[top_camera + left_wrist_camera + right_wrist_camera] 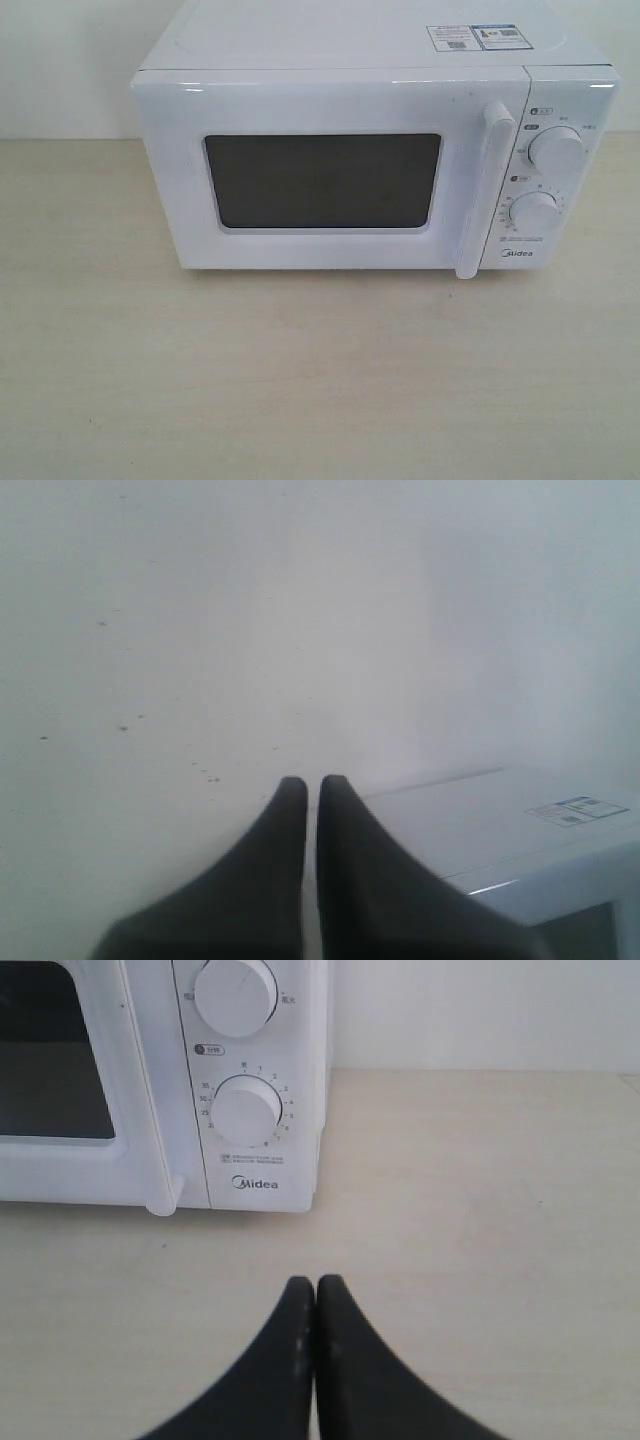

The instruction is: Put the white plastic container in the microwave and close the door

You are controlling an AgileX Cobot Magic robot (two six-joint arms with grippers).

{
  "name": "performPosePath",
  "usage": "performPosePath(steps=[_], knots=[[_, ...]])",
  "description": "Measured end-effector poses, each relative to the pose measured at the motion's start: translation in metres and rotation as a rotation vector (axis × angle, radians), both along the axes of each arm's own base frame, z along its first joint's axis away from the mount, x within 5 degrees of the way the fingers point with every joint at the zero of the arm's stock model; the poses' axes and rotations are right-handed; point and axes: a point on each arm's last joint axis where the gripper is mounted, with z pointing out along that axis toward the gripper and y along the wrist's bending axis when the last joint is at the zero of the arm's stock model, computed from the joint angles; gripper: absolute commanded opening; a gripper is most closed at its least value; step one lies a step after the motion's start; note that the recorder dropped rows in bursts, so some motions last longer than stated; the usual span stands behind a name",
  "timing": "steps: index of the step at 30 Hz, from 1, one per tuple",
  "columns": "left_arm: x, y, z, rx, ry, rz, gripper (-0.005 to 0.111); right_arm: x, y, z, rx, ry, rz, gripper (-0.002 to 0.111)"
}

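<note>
- The door [320, 185] sits shut, flush on the microwave [350, 50]. The white container is nowhere in view: not on the worktop [300, 390], and the dark window gives nothing away, so I cannot tell if it is inside.
- The right fingers [345, 1360] are pressed together, holding nothing, low over the worktop and facing the dials [243, 1110].
- The left fingers [365, 880] are together too and empty, up high, looking across the microwave's top at the wall.
- The handle [485, 185] stands upright at the door's right edge, just beside the dials. That is the right arm's side, so that arm looks nearer.
</note>
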Motion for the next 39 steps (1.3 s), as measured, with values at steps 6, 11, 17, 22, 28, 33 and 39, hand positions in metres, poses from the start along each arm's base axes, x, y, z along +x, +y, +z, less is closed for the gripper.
performPosePath(steps=[6,11,17,22,28,33,39], knots=[[0.009,0.013,-0.070,-0.075,-0.013,0.147,0.004,0.000,0.000,0.000,0.000,0.000,0.000,0.000],[0.026,0.022,-0.120,-0.094,0.044,0.263,0.004,0.000,0.000,0.000,0.002,0.000,0.000,0.000],[0.031,0.029,-0.142,-0.050,0.040,0.356,0.004,0.000,0.000,0.000,0.002,0.000,0.000,0.000],[0.031,0.029,-0.142,-0.064,0.042,0.359,0.004,0.000,0.000,0.000,0.002,0.000,0.000,0.000],[0.031,0.028,-0.141,-0.131,0.039,0.324,0.004,0.000,0.000,0.000,0.006,0.000,0.000,0.000],[0.031,0.019,-0.143,-0.115,0.066,0.234,0.004,0.000,0.000,0.000,0.006,0.000,0.000,0.000],[0.033,0.014,-0.166,-0.090,0.328,0.184,0.004,0.000,0.000,0.000,0.006,0.000,0.000,0.000]])
